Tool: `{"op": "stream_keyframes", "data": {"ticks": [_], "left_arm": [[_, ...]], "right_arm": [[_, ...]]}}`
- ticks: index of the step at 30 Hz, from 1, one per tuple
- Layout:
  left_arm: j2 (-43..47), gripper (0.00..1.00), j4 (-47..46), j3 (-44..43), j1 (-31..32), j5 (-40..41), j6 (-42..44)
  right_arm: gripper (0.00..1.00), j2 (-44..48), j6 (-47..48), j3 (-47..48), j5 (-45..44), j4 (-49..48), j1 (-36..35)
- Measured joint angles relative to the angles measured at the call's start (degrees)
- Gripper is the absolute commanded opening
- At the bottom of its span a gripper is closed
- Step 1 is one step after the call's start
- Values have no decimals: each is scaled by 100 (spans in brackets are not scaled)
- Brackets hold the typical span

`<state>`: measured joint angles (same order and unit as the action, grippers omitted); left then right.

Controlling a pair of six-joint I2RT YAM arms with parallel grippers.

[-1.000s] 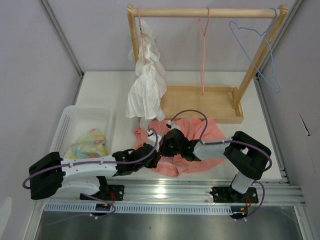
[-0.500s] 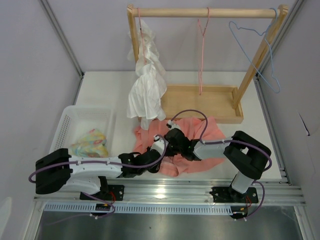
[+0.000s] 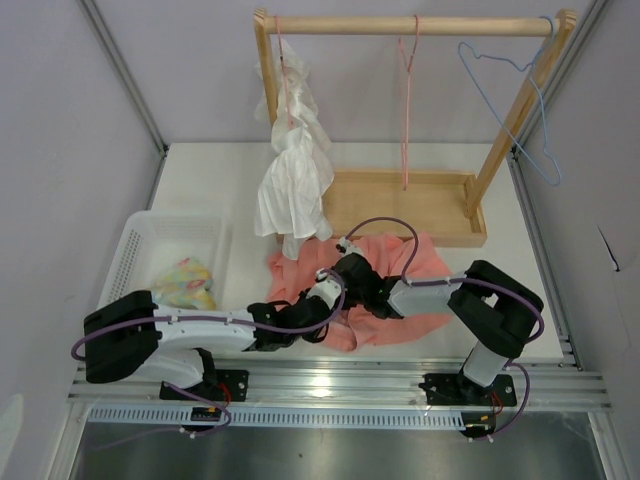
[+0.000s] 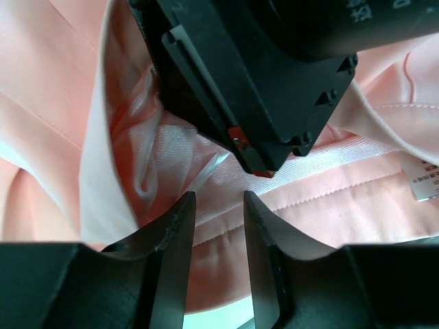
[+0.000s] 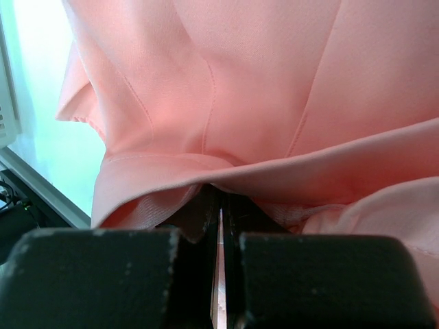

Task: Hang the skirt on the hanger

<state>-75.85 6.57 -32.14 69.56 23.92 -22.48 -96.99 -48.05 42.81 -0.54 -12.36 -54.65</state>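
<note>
The salmon-pink skirt (image 3: 415,270) lies crumpled on the table in front of the rack. The pink wire hanger (image 3: 405,110) hangs empty from the middle of the wooden rod. My right gripper (image 3: 347,277) is shut on a fold of the skirt (image 5: 226,103), which drapes over its tips (image 5: 221,205). My left gripper (image 3: 325,297) sits right beside it at the skirt's near left edge. In the left wrist view its jaws (image 4: 218,212) are open with a narrow gap, the skirt's waistband (image 4: 329,171) behind them and the right gripper's black body (image 4: 260,82) just ahead.
A white ruffled garment (image 3: 292,180) hangs at the rack's left end. A light-blue hanger (image 3: 520,100) hangs at its right end. The wooden rack's base tray (image 3: 440,205) lies behind the skirt. A white basket (image 3: 135,250) with a yellow-and-blue cloth (image 3: 185,283) stands at the left.
My left arm has lowered its gripper slightly beside the right gripper at the skirt. The right gripper has held its grip, shifting only slightly.
</note>
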Motion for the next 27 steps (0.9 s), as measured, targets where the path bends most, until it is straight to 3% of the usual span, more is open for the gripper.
{"op": "stream_keyframes", "data": {"ticks": [14,27], "left_arm": [[267,40,-352,-13,-363,-13,404],[160,33,-793,-7,-413,-564,476]], "right_arm": [[0,7,-170,-289,271,-450,162],[0,63,-188,-358,365,-483,251]]}}
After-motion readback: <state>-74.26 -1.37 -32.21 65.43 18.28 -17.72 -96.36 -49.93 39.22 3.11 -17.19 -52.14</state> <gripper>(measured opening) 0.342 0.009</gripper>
